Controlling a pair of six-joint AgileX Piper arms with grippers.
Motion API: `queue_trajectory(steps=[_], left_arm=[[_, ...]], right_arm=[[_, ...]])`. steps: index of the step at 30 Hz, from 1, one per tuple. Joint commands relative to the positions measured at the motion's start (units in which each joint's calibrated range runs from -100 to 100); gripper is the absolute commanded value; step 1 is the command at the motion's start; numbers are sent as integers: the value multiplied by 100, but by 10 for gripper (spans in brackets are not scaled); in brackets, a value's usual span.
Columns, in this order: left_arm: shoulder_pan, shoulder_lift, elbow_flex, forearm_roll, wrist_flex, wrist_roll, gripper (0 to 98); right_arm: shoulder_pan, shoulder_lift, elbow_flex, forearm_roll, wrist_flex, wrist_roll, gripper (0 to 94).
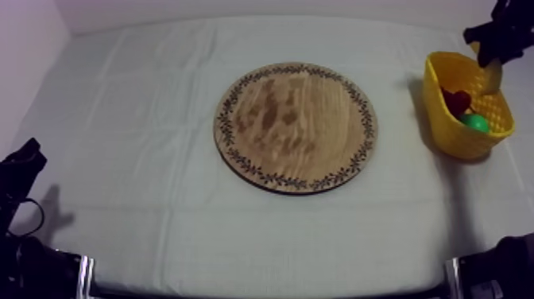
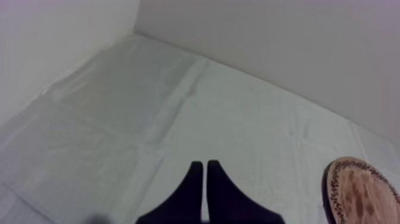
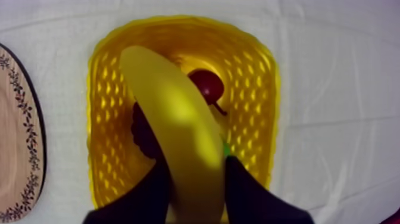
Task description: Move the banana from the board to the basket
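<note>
My right gripper [image 1: 491, 57] hangs over the yellow basket [image 1: 442, 103] at the table's right side, shut on the banana [image 3: 175, 125]. The banana [image 1: 493, 75] points down into the basket's mouth, above its contents. Inside the basket [image 3: 256, 89] lie a small red fruit [image 3: 207, 83], dark grapes [image 3: 143, 134] and a green pear [image 1: 475, 122]. The round wooden board [image 1: 296, 126] with its patterned rim lies bare at the table's middle. My left gripper [image 2: 205, 173] rests shut as a narrow wedge over the cloth at the near left [image 1: 24, 159].
The board's rim [image 3: 24, 119] lies just beside the basket in the right wrist view and shows near my left fingers [image 2: 357, 190]. Walls close off the table's far side and left side.
</note>
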Motion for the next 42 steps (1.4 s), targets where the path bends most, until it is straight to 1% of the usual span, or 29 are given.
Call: queue_trajectory(steps=[1, 10, 15, 17, 21, 23, 26, 29, 36, 39, 42], left_arm=[[1, 0, 3, 3, -1, 0, 1], [1, 0, 3, 3, -1, 0, 1], [1, 0, 3, 3, -1, 0, 1], [1, 0, 3, 3, -1, 0, 1], [1, 0, 3, 3, -1, 0, 1], [1, 0, 3, 3, -1, 0, 1], [1, 0, 3, 3, -1, 0, 1], [1, 0, 3, 3, -1, 0, 1], [1, 0, 3, 3, -1, 0, 1], [1, 0, 3, 3, -1, 0, 1], [1, 0, 3, 3, -1, 0, 1]], right_arm=[[-12, 115, 68, 13, -58, -44, 273], [50, 807, 527, 181, -731, -293, 291], [129, 1184, 598, 216, -1028, -357, 325], [153, 1290, 574, 209, -1118, -344, 376], [165, 1413, 545, 228, -1259, -333, 561], [158, 1440, 555, 232, -1284, -336, 639], [145, 1443, 580, 210, -1275, -335, 721], [120, 1376, 624, 177, -1251, -330, 770], [41, 965, 776, 75, -1208, -331, 827], [17, 679, 867, 26, -1199, -327, 807], [-9, 305, 1005, -23, -1217, -284, 762]])
